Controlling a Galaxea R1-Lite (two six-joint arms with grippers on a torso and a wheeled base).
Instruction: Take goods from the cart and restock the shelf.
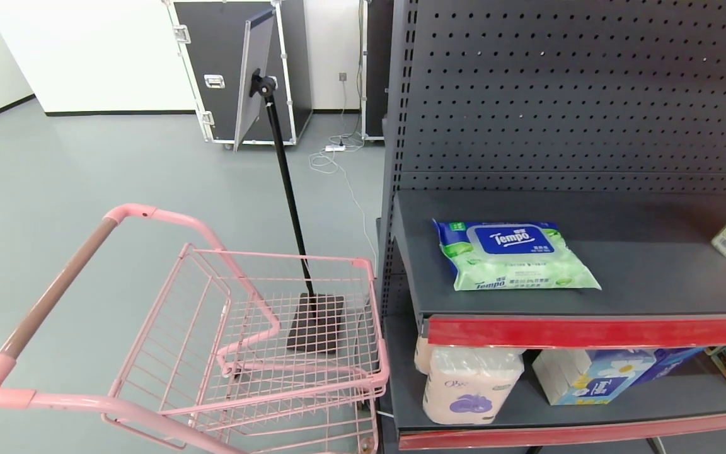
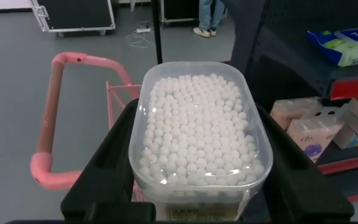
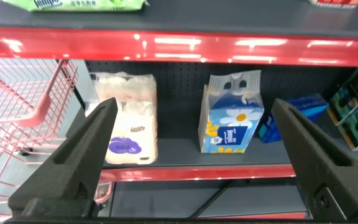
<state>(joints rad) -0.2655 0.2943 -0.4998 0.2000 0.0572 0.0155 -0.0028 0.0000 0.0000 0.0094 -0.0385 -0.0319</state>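
Tub of cotton swabs (image 2: 201,130), clear-walled and packed with white tips, sits clamped between the two black fingers (image 2: 104,168) of the left claw (image 2: 197,171), one finger against each long side. Just beyond this claw we see the pink handle of the cart (image 2: 48,118), and farther ahead the shelf (image 1: 653,265). The right claw (image 3: 194,106) holds nothing; we find its fingers spread wide apart. Straight ahead of it, on the lower board, we mark a white roll pack (image 3: 129,124) and a blue tissue pack (image 3: 232,118), standing apart from each other. Higher than that claw, on the upper board, a green-and-blue wet-wipe pack (image 1: 514,255) lies flat near the board's front edge.
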